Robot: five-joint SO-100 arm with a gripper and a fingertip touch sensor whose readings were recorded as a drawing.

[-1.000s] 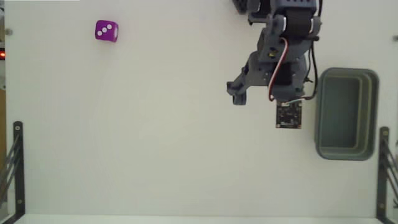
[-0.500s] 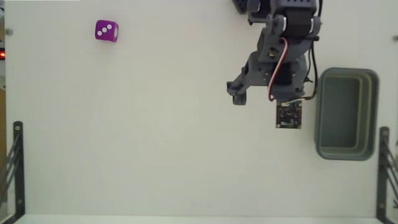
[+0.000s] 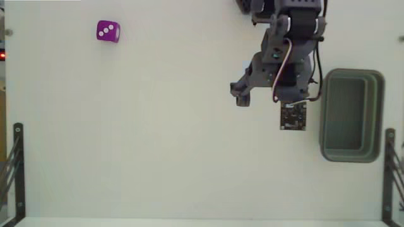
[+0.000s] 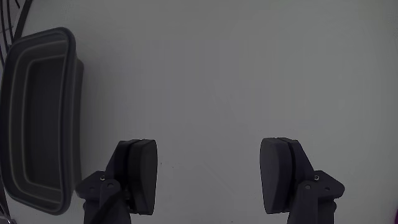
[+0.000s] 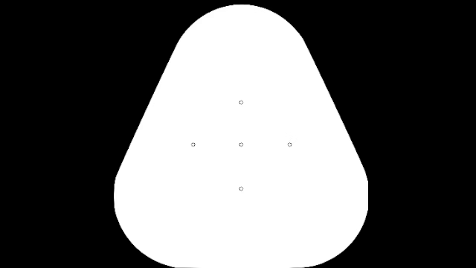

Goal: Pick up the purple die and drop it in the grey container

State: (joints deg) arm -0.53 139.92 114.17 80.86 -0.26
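The purple die [image 3: 108,31] lies at the far upper left of the white table in the fixed view, three white dots facing up. The grey container [image 3: 351,115] stands at the right edge, hollow and with nothing in it; in the wrist view the container [image 4: 38,118] sits at the left. My gripper [image 3: 266,103] hangs over the table just left of the container, far from the die. In the wrist view the gripper [image 4: 209,171] is open, both dark fingers [image 4: 140,174] wide apart with only bare table between them. The die is out of the wrist view.
A small black circuit board [image 3: 293,116] rides on the arm beside the container. Black metal brackets [image 3: 14,165] stand at the lower left and lower right [image 3: 391,170] edges of the table. The arm's base [image 3: 287,9] is at the top.
The arm has not moved in the fixed view. The die and the container stay where they were, and the gripper stays open.
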